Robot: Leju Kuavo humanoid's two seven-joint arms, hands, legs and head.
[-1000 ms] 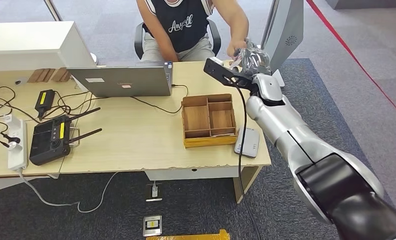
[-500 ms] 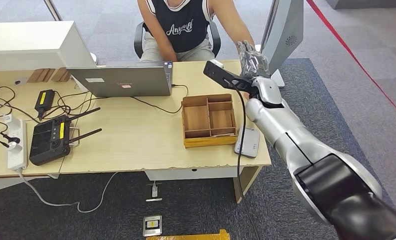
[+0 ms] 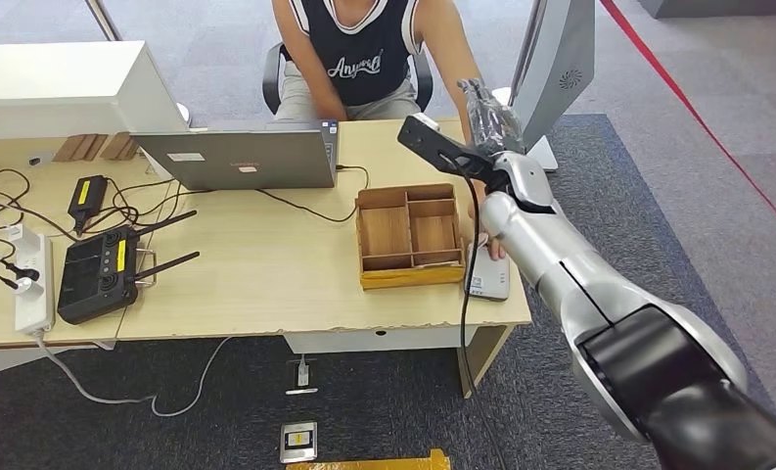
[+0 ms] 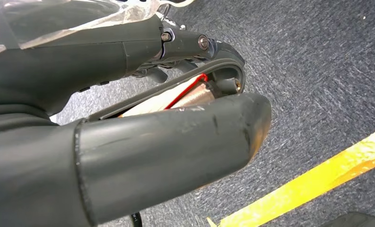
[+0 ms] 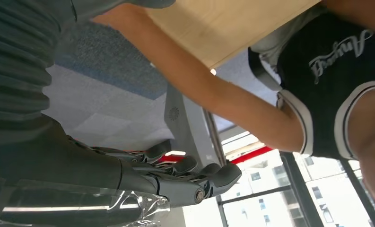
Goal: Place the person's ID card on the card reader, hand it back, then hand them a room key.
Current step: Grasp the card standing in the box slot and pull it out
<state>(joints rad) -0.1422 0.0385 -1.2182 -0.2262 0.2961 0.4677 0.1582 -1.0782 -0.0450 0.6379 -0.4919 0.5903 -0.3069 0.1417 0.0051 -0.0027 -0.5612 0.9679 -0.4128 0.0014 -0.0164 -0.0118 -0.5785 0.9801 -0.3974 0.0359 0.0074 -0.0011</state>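
Note:
My right hand (image 3: 488, 106) is raised over the far right corner of the table (image 3: 266, 269), its fingers stretched out with nothing in them. In the right wrist view the same hand (image 5: 176, 182) is bare, and the person's forearm (image 5: 213, 94) crosses close in front of it. The seated person (image 3: 364, 49) reaches down past my arm, and their hand (image 3: 499, 247) rests at the grey card reader (image 3: 488, 281) on the table's near right corner. I cannot make out a card there. My left hand (image 4: 128, 142) hangs over the carpet, holding nothing.
A wooden compartment tray (image 3: 410, 277) stands just left of the reader. An open laptop (image 3: 237, 157) sits at the table's back, with a black controller (image 3: 100, 272), a power strip (image 3: 33, 284) and cables at the left. A grey stand (image 3: 560, 59) rises right of the table.
The person's hand, which met my right hand a second ago, has drawn away and come down to the card reader. My right hand has lifted slightly, fingers straighter.

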